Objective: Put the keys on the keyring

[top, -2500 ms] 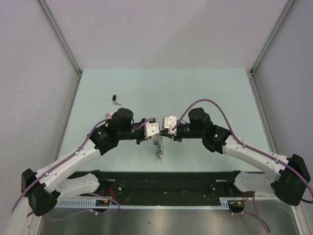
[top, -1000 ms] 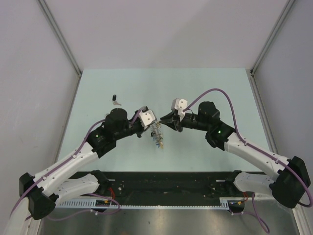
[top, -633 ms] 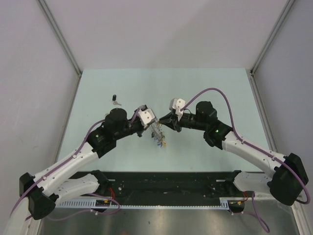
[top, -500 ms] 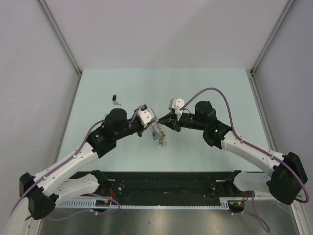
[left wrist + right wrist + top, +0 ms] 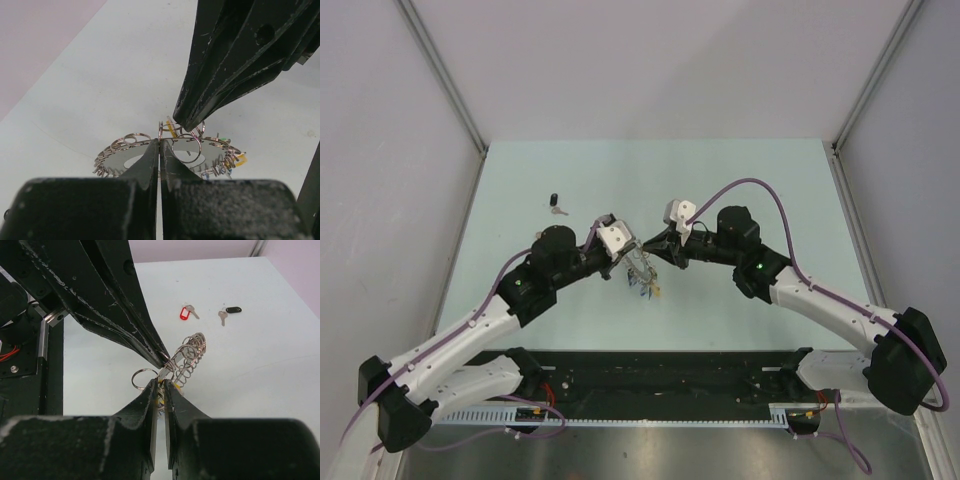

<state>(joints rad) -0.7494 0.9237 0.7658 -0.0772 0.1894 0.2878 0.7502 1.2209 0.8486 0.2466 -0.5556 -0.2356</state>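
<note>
My left gripper (image 5: 628,260) (image 5: 160,142) is shut on the edge of the keyring (image 5: 642,274) (image 5: 200,152), a flat silvery ring fringed with small rings and coloured tags, and holds it above the table. My right gripper (image 5: 654,260) (image 5: 160,383) meets it from the right, jaws nearly closed on the ring's edge. Its fingertips (image 5: 184,121) touch the ring in the left wrist view. The keyring (image 5: 189,354) stands edge-on in the right wrist view. The red key (image 5: 185,313) and the black key (image 5: 232,309) (image 5: 554,199) lie on the table.
The pale green table (image 5: 740,180) is walled by grey panels at the back and sides. A black rail (image 5: 650,375) with the arm bases runs along the near edge. The left arm's fingers (image 5: 125,315) fill the upper left of the right wrist view.
Both wrists have turned and lifted with the ring between them. The right gripper drew back, then came in again to the ring. The left gripper has kept its hold.
</note>
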